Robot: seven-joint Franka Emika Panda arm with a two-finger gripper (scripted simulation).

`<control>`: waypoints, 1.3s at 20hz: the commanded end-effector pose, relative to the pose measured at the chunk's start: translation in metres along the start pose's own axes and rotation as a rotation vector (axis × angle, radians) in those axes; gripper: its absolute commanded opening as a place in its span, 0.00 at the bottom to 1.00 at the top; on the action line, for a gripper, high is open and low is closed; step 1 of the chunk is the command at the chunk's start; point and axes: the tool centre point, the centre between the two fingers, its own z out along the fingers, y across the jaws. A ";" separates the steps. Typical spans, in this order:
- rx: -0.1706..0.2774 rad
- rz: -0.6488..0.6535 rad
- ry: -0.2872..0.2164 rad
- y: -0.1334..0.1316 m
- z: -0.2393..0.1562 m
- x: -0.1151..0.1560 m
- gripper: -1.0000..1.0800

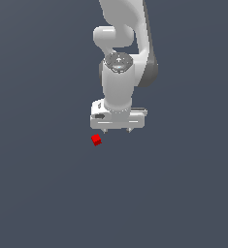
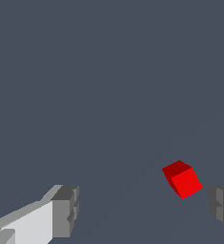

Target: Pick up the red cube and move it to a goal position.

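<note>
The red cube (image 1: pixel 96 140) lies on the dark grey floor, small and turned a little on its base. My white gripper (image 1: pixel 118 131) hangs just above and to the exterior view's right of it, pointing down. The jaws stand wide apart with nothing held. In the wrist view the red cube (image 2: pixel 182 178) sits within the gap, close to one grey fingertip (image 2: pixel 221 208) and far from the other fingertip (image 2: pixel 66 211). My gripper (image 2: pixel 143 209) touches nothing.
A plain dark grey surface (image 1: pixel 38 193) fills both views. The white arm (image 1: pixel 122 43) rises behind the gripper toward the exterior view's upper edge.
</note>
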 end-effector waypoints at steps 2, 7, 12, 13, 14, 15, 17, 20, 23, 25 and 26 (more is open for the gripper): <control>0.000 -0.001 0.000 0.000 0.000 0.000 0.96; 0.000 -0.019 0.000 0.003 0.006 -0.003 0.96; -0.001 -0.063 -0.001 0.012 0.021 -0.011 0.96; -0.001 -0.075 -0.001 0.014 0.024 -0.013 0.96; -0.001 -0.088 -0.001 0.017 0.029 -0.015 0.96; -0.001 -0.101 -0.001 0.019 0.033 -0.018 0.96; -0.002 -0.132 -0.001 0.026 0.043 -0.023 0.96; -0.003 -0.185 -0.002 0.037 0.061 -0.030 0.96; -0.003 -0.244 -0.003 0.050 0.080 -0.038 0.96; -0.004 -0.283 -0.003 0.059 0.093 -0.043 0.96; -0.004 -0.303 -0.003 0.063 0.099 -0.045 0.96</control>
